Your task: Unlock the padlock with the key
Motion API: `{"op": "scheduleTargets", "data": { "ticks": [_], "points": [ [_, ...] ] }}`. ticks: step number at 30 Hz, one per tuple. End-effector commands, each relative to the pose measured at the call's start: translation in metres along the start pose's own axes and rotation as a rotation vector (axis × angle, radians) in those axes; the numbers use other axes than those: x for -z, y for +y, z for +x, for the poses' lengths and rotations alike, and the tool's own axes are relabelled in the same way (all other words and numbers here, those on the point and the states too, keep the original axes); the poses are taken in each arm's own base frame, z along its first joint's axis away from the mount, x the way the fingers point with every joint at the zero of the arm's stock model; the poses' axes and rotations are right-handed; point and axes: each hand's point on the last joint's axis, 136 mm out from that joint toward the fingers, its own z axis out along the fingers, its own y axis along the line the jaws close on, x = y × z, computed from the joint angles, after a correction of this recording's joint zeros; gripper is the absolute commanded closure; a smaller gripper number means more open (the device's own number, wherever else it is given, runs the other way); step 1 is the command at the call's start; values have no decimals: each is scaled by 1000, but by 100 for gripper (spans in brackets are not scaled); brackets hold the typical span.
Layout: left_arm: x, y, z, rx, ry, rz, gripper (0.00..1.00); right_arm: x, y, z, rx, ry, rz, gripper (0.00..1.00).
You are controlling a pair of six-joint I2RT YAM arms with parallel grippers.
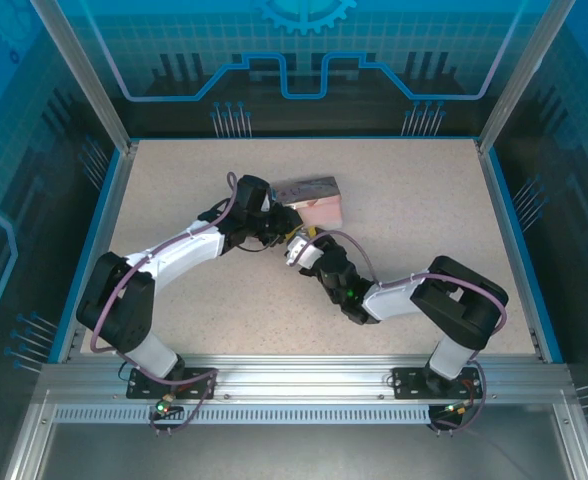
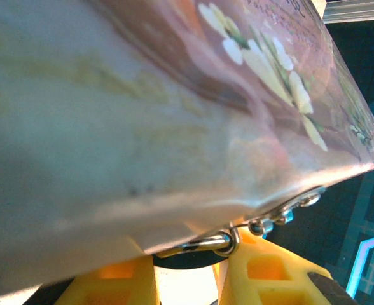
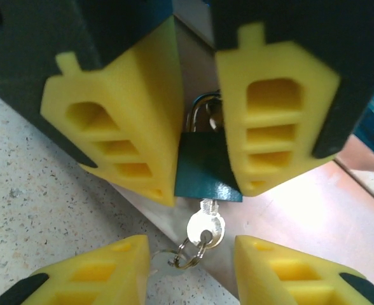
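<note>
two left fingers (image 3: 130,127) pinch the padlock (image 3: 203,168), key (image 3: 206,227) in its slot, at the pink tin (image 1: 309,190); right fingers (image 3: 101,279) spread apart

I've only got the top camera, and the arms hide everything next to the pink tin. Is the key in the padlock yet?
Observer: Yes. The right wrist view shows the key seated in the keyhole under the padlock.
Operator: What's holding the lock?
Observer: The left gripper, clamped on its body from both sides.
Operator: Is the right gripper on the key?
Observer: No. The right gripper is open, with one finger on each side of the key and a gap on both sides.
</note>
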Motion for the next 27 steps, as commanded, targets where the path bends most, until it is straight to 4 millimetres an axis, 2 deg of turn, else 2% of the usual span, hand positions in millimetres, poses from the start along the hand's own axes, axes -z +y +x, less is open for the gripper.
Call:
{"op": "scheduleTargets", "data": {
  "ticks": [1, 11, 20, 27],
  "points": [
    [2, -29, 5, -20, 35, 89, 100, -6, -14, -14, -54, -41, 51, 62],
    [-1, -28, 8, -22, 41, 87, 100, -8, -25, -15, -109, -45, 53, 69],
    [-1, -28, 8, -19, 38, 86, 100, -8, -20, -7, -103, -22, 39, 84],
    [-1, -28, 7, -21, 35, 85, 100, -7, -13, -5, -113, -10, -2, 91]
  ]
}}
